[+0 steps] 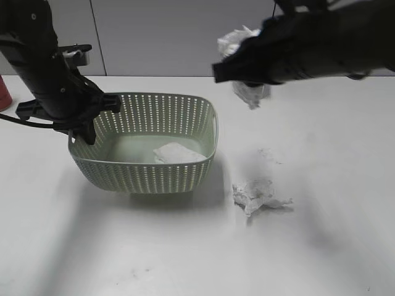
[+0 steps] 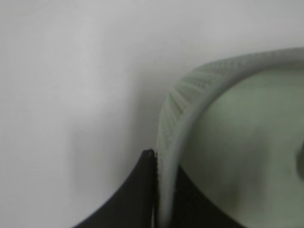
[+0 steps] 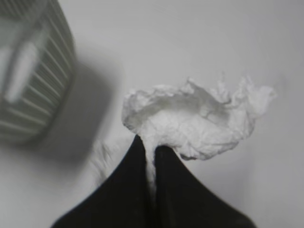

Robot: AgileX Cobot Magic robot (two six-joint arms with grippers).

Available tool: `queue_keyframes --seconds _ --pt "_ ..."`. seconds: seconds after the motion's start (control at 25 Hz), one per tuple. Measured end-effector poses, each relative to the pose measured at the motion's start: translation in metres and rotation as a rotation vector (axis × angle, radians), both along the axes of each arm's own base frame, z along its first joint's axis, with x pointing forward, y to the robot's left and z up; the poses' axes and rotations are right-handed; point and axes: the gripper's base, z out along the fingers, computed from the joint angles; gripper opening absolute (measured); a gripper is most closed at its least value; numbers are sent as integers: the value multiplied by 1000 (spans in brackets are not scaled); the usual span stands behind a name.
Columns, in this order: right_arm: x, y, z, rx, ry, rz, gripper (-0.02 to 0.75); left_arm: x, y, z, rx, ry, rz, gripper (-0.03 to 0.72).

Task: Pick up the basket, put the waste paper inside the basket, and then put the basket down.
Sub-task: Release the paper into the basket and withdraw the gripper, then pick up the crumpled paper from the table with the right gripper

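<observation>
The pale sage-green basket [image 1: 148,169] hangs a little above the white table, its shadow beneath it. My left gripper [image 1: 86,120] is shut on its left rim; in the left wrist view the jaws [image 2: 164,166] pinch the rim of the basket [image 2: 199,90]. One white paper piece [image 1: 178,153] lies inside the basket. My right gripper [image 1: 237,65] is shut on a crumpled waste paper piece [image 1: 247,92], held in the air to the right of the basket; the right wrist view shows the jaws [image 3: 151,147] clamped on the wad [image 3: 194,118]. Another crumpled piece [image 1: 258,194] lies on the table.
A red object [image 1: 4,92] stands at the far left edge. The basket's corner [image 3: 33,71] shows blurred at the upper left of the right wrist view. A faint smudge [image 1: 270,154] marks the table right of the basket.
</observation>
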Motion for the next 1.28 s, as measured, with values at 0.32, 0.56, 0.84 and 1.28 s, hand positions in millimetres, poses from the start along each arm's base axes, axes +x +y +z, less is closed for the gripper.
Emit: queue_keyframes --seconds 0.32,0.56,0.84,1.28 --pt "33 91 -33 -107 139 143 302 0 0 0 0 1 0 3" --pt "40 98 -40 -178 240 152 620 0 0 0 0 1 0 3" --pt "46 40 -8 -240 309 70 627 0 1 0 17 -6 -10 3" --pt "-9 -15 -125 -289 406 -11 588 5 16 -1 48 -6 9 3"
